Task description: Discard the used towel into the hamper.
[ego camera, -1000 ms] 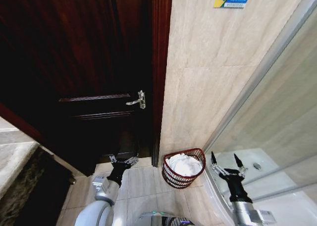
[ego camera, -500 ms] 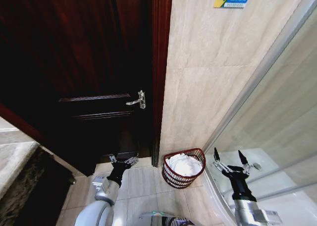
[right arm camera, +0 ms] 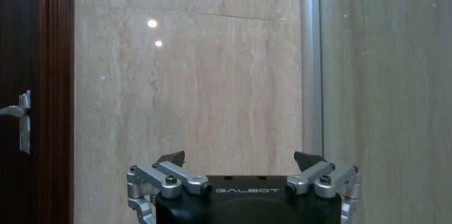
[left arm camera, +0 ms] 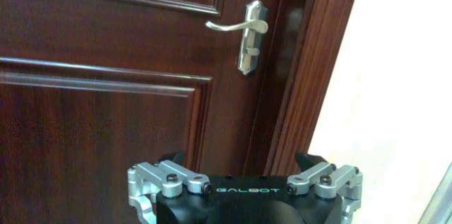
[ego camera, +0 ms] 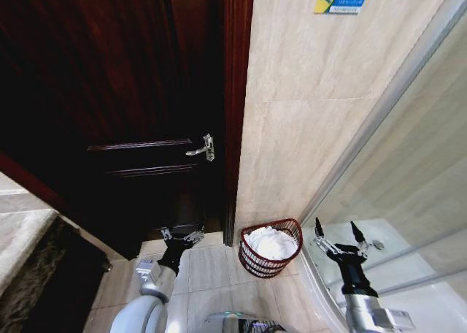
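The hamper (ego camera: 252, 258), a small round reddish-brown wire basket, stands on the tiled floor against the beige wall. A white towel (ego camera: 270, 243) lies crumpled inside it. My right gripper (ego camera: 336, 231) is open with nothing in it, raised to the right of the hamper beside the glass shower screen. My left gripper (ego camera: 182, 236) sits low in front of the dark wooden door, left of the hamper. In the wrist views each gripper's fingertips, left (left arm camera: 241, 159) and right (right arm camera: 241, 159), stand apart with nothing between them.
A dark wooden door (ego camera: 131, 106) with a silver lever handle (ego camera: 202, 147) fills the left. The glass shower screen (ego camera: 408, 172) closes off the right. A stone counter edge (ego camera: 22, 238) is at far left. Open floor tiles lie between my arms.
My right gripper has risen slightly, then held still. The left arm and the towel have not moved.
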Controlling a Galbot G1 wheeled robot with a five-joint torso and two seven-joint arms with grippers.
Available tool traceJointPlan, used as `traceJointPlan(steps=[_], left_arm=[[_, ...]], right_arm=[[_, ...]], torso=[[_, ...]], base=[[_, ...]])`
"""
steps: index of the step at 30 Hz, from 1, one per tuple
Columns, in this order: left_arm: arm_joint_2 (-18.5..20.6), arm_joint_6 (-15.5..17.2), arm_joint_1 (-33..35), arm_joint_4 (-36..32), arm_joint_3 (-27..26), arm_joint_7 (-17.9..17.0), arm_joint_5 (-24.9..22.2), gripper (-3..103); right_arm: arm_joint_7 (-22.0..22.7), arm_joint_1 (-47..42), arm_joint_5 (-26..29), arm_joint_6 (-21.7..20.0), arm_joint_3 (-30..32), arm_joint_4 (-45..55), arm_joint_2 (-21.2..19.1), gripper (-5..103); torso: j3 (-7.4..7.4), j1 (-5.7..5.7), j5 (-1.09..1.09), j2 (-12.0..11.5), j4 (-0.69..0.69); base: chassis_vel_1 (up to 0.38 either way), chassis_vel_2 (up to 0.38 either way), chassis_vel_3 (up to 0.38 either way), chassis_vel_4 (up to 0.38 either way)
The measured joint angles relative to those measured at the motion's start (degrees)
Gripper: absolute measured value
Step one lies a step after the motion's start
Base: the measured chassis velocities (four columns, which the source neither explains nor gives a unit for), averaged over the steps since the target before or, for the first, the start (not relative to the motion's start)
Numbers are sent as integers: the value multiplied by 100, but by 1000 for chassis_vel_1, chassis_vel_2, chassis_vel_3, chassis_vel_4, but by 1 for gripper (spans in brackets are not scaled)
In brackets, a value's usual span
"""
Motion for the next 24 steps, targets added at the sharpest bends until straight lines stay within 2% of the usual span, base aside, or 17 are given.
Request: traceJointPlan(steps=[20, 24], left_arm=[[0, 0, 0, 0, 0, 0, 0, 100], [0, 0, 0, 0, 0, 0, 0, 100]], right_arm=[[-5, 4, 2, 0, -1, -11, -1, 100], [-5, 4, 2, -1, -1, -12, -1, 100]], torso=[[416, 349, 0, 764, 0], [441, 367, 0, 808, 0]], base=[[0, 0, 0, 0], [0, 0, 0, 0]])
